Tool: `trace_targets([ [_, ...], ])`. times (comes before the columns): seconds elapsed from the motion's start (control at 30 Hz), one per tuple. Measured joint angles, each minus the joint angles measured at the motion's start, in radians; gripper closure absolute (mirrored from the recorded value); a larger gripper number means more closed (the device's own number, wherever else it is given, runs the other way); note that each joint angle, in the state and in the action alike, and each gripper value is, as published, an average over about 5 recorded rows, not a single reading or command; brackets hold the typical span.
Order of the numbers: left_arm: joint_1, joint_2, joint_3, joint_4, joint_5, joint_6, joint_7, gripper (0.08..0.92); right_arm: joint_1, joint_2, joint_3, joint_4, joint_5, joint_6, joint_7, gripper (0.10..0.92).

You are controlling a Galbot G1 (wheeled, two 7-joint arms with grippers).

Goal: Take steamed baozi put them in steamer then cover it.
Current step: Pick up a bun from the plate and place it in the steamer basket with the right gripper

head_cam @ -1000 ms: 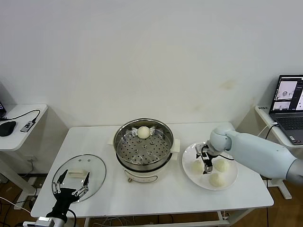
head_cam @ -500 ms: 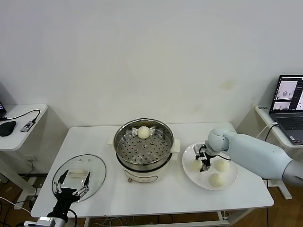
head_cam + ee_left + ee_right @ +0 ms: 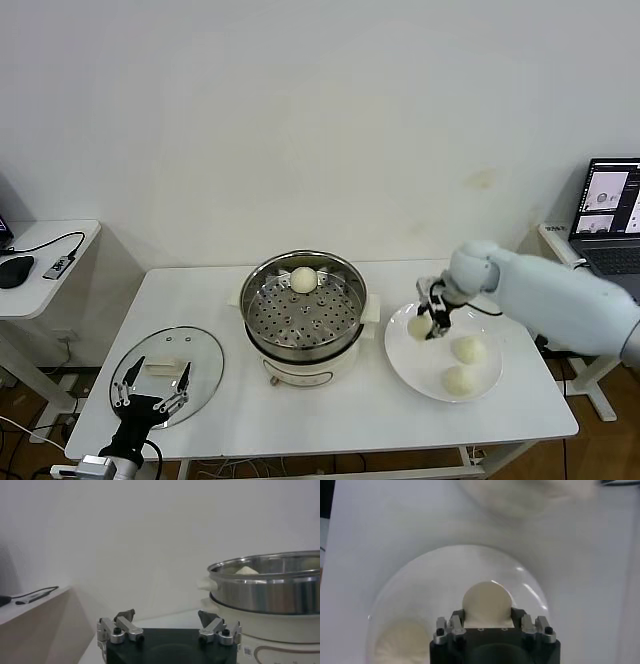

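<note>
Head cam: high, looks down; wrist cams close. Left shares steamer (image 3: 304, 310), right plate (image 3: 415, 355).

Steamer (image 3: 304, 312) mid-table w/ one baozi (image 3: 303, 279) in it; cover (image 3: 168, 374) to its left, plate (image 3: 420, 362) to its right.

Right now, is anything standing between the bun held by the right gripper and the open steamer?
Nothing visible does. The right gripper holds a baozi above the plate. The bare table separates plate from steamer, which is uncovered; its glass lid lies by the left gripper.
</note>
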Motion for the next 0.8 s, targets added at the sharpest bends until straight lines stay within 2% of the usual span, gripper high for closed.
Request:
trace_targets([
  [0.3,-0.02,0.014,0.016,0.006,-0.01,0.002,-0.002,0.177,0.222,0.082,-0.115,0.033,0.167,-0.058,0.026,0.44],
  [0.8,-0.039,0.007,0.004,0.016,-0.016,-0.004,-0.001,0.177,0.256,0.422,-0.173,-0.056,0.433,-0.225,0.165,0.44],
])
